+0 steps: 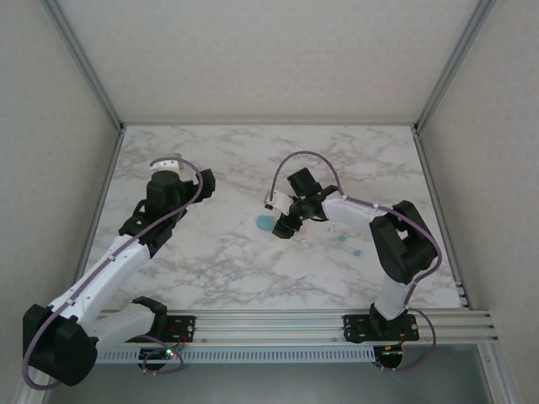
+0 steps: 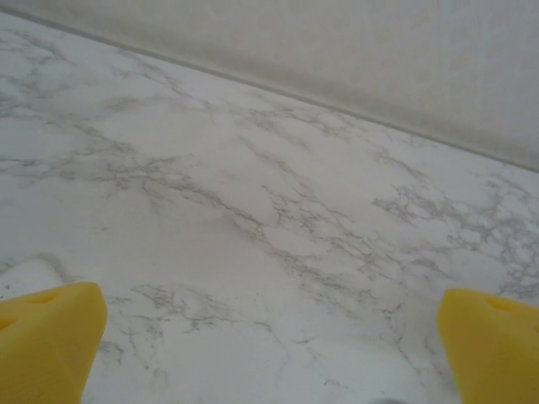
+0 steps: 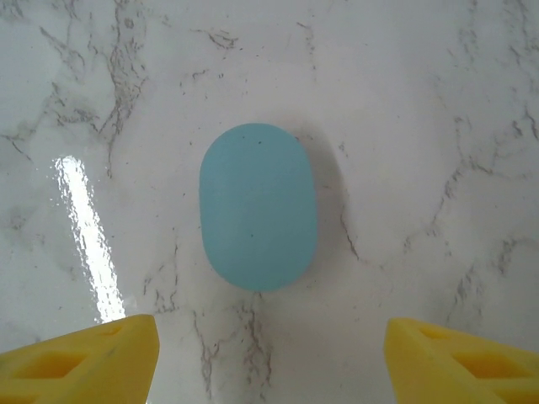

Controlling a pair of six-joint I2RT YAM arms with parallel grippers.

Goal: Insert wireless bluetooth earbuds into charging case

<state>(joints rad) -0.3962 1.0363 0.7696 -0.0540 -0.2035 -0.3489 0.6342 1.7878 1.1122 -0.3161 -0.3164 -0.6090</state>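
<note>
From the near edge of the marble table (image 1: 227,273), where both arms are bolted, the job looks barely begun. Two pale teal specks, apparently the earbuds (image 1: 342,238), though too small in the overhead view to be sure, lie loose on the right half of the table, well apart from the charging case (image 3: 258,206).

The case, a smooth teal pebble, lies flat near the table's middle. It appears shut, with no earbud in it or on it. By that reading everything is left to do: open the case, pick up each bud, seat it and close the lid.

The right arm (image 1: 396,244) rises from its base, folds at the elbow and reaches left. Its wrist is tipped down so that the right gripper (image 3: 274,362) hangs above the case, just nearer than it. The yellow fingers stand well apart, wider than the case, and hold nothing and touch nothing.

Farther back on the left, the left arm (image 1: 109,269) stretches diagonally from the near-left corner toward the far side of the table. The left gripper (image 2: 269,345) is spread wide over bare marble and aimed low toward the back wall (image 2: 379,59), with nothing between its fingertips.
</note>
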